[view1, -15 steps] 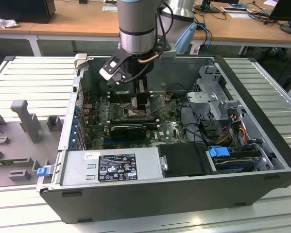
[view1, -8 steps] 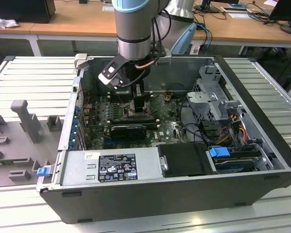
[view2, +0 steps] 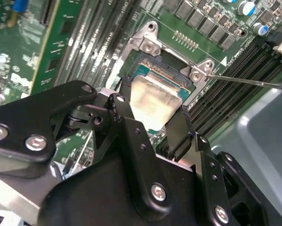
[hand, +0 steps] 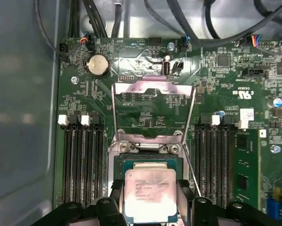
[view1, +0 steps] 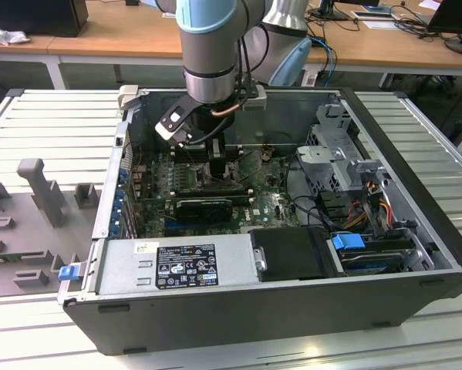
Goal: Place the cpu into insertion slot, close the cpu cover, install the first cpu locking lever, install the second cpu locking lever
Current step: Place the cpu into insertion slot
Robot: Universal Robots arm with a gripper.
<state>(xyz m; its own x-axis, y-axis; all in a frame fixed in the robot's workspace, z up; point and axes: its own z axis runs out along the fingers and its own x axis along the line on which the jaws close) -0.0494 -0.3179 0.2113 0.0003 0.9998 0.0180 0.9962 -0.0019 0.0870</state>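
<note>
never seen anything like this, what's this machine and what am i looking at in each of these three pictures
It is a robot arm reaching into an open computer case that lies on a slatted metal table; the exterior view shows that from outside. Both wrist views come from cameras riding on the arm, looking at the green board. There its claw pinches the cpu, a small silver square, at the insertion slot. The cpu cover stands flipped open beside the slot.

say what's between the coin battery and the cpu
In the first wrist view, the open cpu cover stands between the coin battery and the cpu.
</note>
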